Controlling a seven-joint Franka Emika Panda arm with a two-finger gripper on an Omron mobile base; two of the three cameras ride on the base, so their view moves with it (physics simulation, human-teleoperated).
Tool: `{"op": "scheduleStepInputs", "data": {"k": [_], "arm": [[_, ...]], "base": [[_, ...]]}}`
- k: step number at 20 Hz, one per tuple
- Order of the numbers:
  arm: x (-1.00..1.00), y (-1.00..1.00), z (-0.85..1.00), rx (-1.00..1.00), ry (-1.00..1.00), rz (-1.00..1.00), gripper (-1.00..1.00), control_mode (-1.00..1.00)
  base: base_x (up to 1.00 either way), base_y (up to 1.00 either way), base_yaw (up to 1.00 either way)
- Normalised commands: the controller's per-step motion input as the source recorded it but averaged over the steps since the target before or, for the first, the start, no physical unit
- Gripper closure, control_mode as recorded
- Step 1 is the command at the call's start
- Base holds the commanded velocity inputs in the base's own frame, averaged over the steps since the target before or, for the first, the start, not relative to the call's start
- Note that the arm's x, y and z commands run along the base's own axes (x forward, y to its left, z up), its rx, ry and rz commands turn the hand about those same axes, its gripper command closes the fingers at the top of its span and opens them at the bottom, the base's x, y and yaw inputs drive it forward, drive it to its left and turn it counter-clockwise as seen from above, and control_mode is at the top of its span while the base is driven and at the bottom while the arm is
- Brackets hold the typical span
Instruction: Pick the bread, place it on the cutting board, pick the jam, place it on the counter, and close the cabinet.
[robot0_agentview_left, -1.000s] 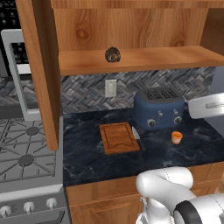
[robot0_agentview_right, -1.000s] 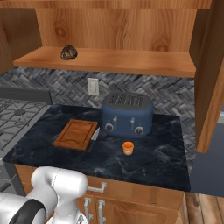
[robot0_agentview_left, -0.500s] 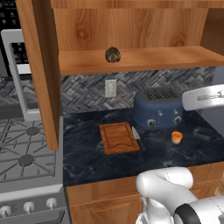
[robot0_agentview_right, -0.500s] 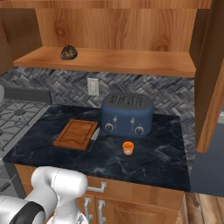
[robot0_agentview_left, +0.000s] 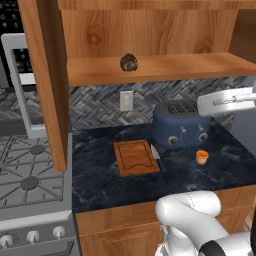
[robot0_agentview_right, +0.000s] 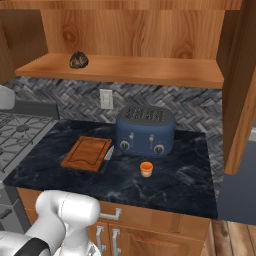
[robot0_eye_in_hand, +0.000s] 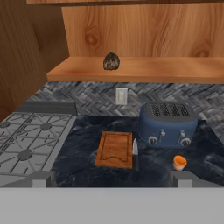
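Two finger tips (robot0_eye_in_hand: 44, 179) apart; bread (robot0_agentview_left: 129, 62) apparently sits on cabinet (robot0_agentview_left: 150, 68) shelf.

Bread (robot0_agentview_left: 129, 62) is sitting on the cabinet (robot0_agentview_left: 150, 67) shelf; cutting board (robot0_agentview_left: 135, 157) is lying on the counter (robot0_agentview_left: 100, 175) left of the toaster (robot0_agentview_left: 180, 125); jam (robot0_agentview_left: 202, 157) is standing before the toaster.

The cabinet's shelf (robot0_agentview_left: 165, 70) carries the bread (robot0_agentview_left: 128, 62) toward its left end. On the counter (robot0_agentview_left: 100, 175) the board (robot0_agentview_left: 135, 157) lies near the middle with a knife (robot0_agentview_left: 156, 153) along its right edge. A toaster (robot0_agentview_left: 180, 124) stands at the back edge, right, and the jam (robot0_agentview_left: 202, 157) sits just before it.
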Motion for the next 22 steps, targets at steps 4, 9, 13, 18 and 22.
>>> {"op": "scheduleStepInputs", "data": {"k": [4, 9, 13, 18, 22], "arm": [[0.33, 0.08, 0.01, 0.0, 0.0, 0.0, -1.0, -1.0], [0.36, 0.05, 0.02, 0.0, 0.0, 0.0, -1.0, -1.0], [0.41, 0.0, 0.08, 0.0, 0.0, 0.0, -1.0, -1.0], [0.43, 0.0, 0.05, 0.0, 0.0, 0.0, -1.0, -1.0], [0.37, 0.0, 0.0, 0.0, 0.0, 0.0, -1.0, -1.0]], "base": [[0.0, 0.0, 0.0], [0.0, 0.0, 0.0], [0.0, 0.0, 0.0], [0.0, 0.0, 0.0], [0.0, 0.0, 0.0]]}}
